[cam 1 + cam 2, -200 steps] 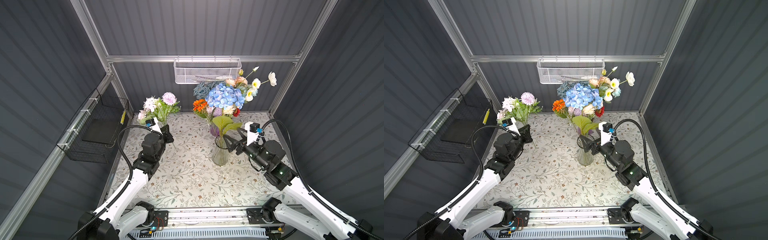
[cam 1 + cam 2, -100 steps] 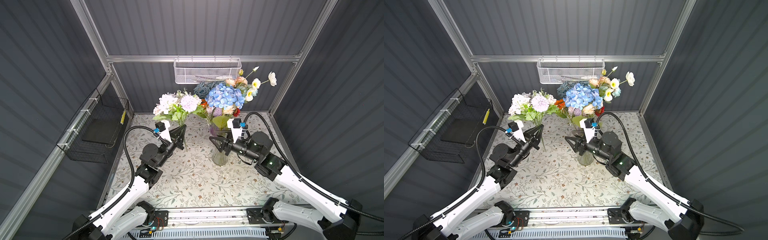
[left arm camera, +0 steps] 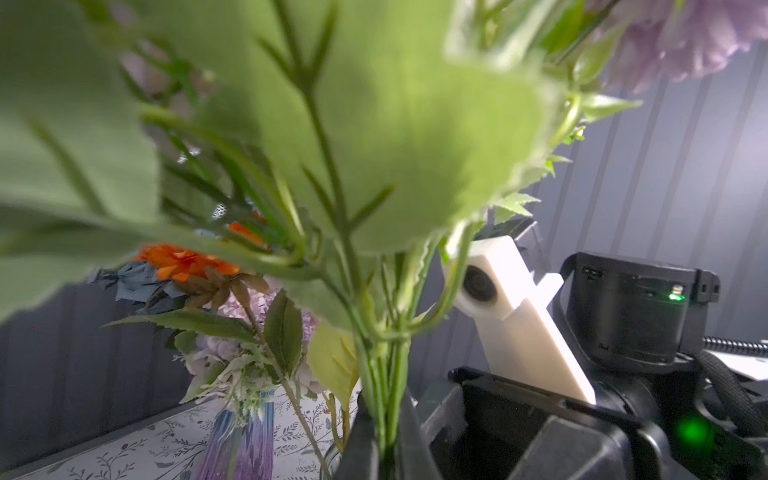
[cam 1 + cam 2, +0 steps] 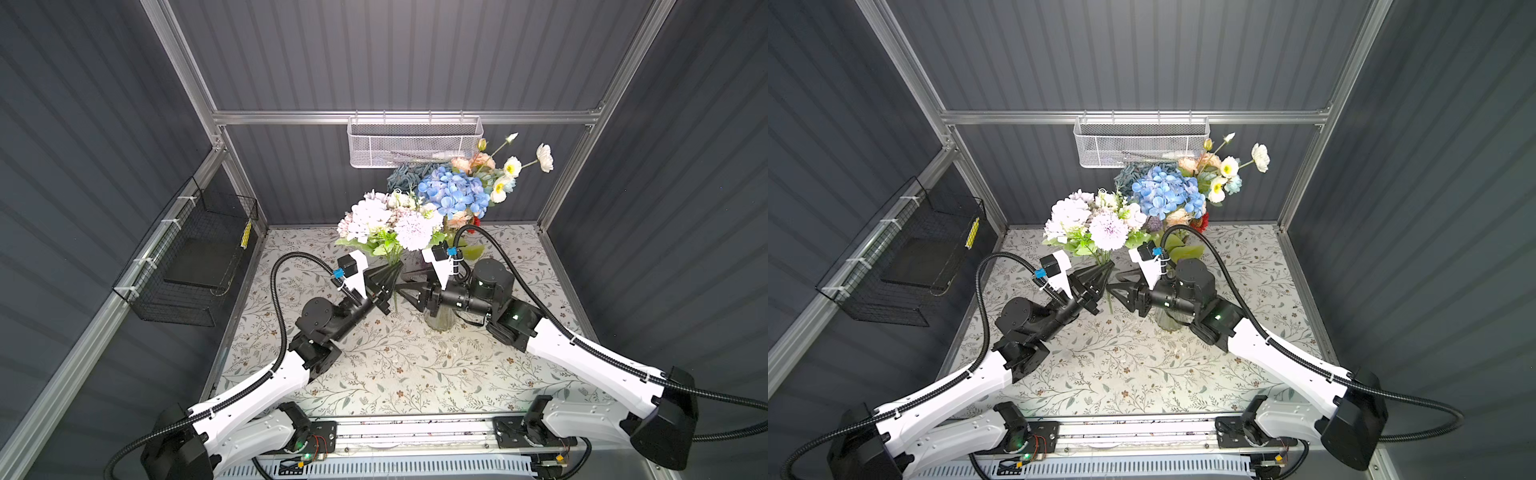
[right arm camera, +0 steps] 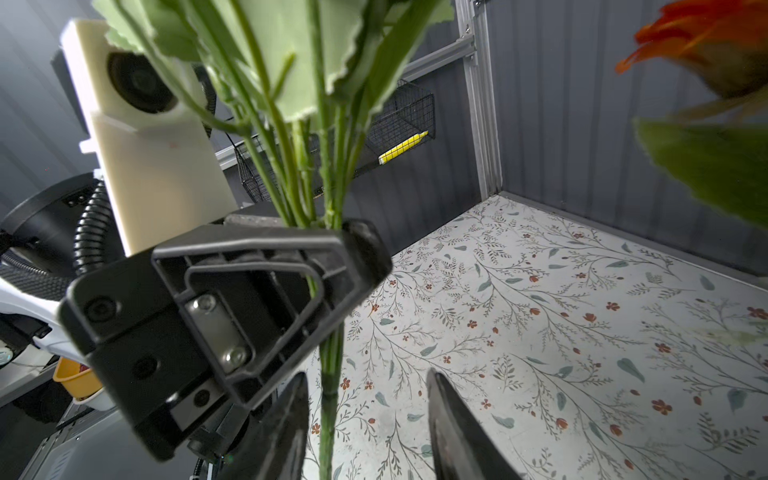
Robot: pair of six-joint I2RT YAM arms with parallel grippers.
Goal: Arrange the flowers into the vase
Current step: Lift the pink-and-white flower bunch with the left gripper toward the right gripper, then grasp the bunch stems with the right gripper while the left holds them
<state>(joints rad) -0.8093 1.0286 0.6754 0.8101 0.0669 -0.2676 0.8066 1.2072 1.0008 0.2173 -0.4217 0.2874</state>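
Observation:
In both top views my left gripper (image 4: pixel 394 271) (image 4: pixel 1106 268) is shut on the green stems of a bunch of white and lilac flowers (image 4: pixel 386 220) (image 4: pixel 1092 220), held upright above the table's middle. The left wrist view shows the stems (image 3: pixel 386 374) pinched between the left gripper (image 3: pixel 384 415) fingers. My right gripper (image 4: pixel 402 283) (image 5: pixel 368 399) is open around the lower stem (image 5: pixel 330 374), which runs close to one finger with a gap to the other. The clear vase (image 4: pixel 439 322) (image 4: pixel 1169 322) stands under the right arm, holding a stem with broad green leaves.
A white mesh basket (image 4: pixel 415 141) hangs on the back wall and a black wire basket (image 4: pixel 195 266) on the left wall. A purple ribbed vase (image 3: pixel 241 436) stands behind the clear one. The floral tablecloth (image 4: pixel 415 365) lies bare in front of both arms.
My left gripper carried the bunch from the back left to the middle. My right gripper swung left from the vase to the bunch's stem, and its jaws narrowed.

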